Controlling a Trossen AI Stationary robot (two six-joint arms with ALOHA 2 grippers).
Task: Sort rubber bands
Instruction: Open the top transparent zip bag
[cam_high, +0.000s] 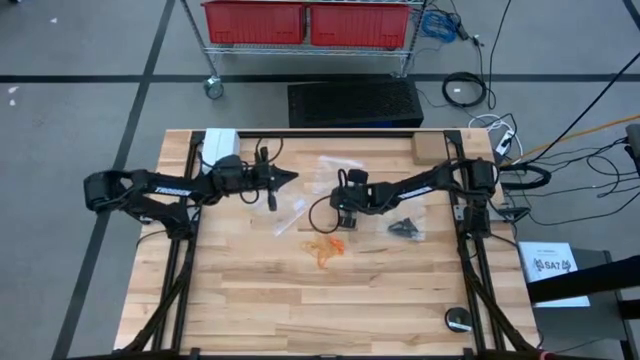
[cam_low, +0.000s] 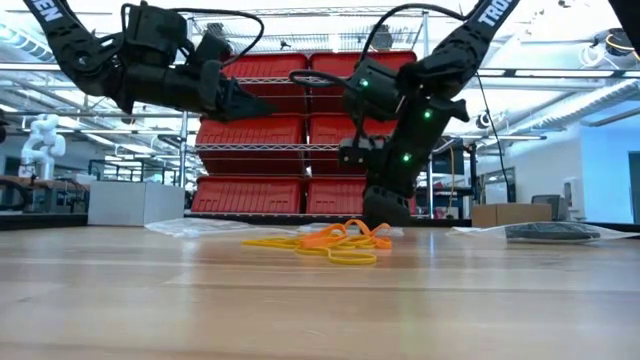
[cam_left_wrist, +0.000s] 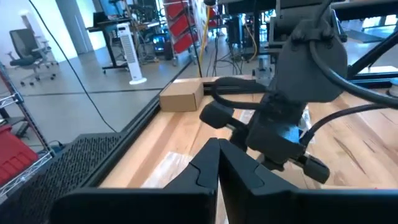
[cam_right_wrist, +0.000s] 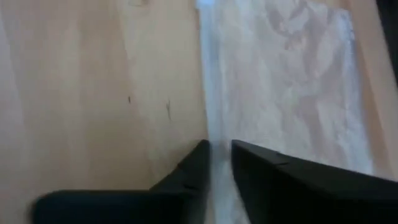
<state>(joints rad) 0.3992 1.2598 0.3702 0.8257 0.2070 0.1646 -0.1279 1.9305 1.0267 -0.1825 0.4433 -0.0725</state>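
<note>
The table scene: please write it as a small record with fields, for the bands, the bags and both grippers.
orange and yellow bands: loose tangled heap on the wooden table, near its middle
black bands: in a clear bag on the table, toward the right arm's side
clear bag: flat on the table, its edge between the fingers of the right gripper
right gripper: low at the table, narrow gap, holds no band
left gripper: raised above the table, fingers together, empty
</note>
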